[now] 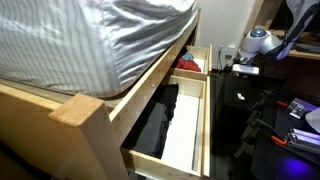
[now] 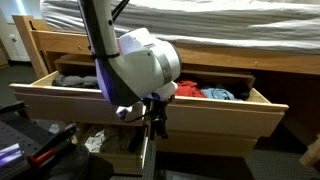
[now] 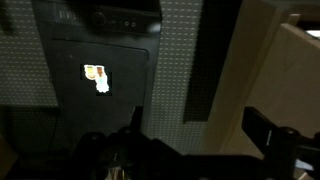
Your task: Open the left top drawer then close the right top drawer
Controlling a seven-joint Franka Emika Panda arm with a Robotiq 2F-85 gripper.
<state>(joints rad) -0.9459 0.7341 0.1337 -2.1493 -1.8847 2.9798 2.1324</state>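
Both top drawers of the pale-wood bed stand pulled out. The left top drawer point(image 1: 186, 132) point(image 2: 55, 100) is long, with a white bottom and black clothing point(image 1: 155, 122) point(image 2: 74, 80) inside. The right top drawer point(image 1: 201, 58) point(image 2: 235, 115) holds red and mixed-colour items point(image 2: 190, 90). My gripper point(image 2: 152, 118) hangs in front of the drawer fronts, roughly between the two, touching neither. In the wrist view the gripper point(image 3: 200, 135) is open, its dark fingers point(image 3: 268, 132) wide apart with nothing between them, and pale wood shows to the right.
A striped mattress point(image 1: 90, 40) overhangs the drawers on the bed frame point(image 1: 85, 112). A lower drawer point(image 2: 100, 140) with white items is partly open. A black cabinet point(image 3: 100, 70) stands opposite the bed. Dark equipment point(image 1: 290, 125) fills the floor beside the arm.
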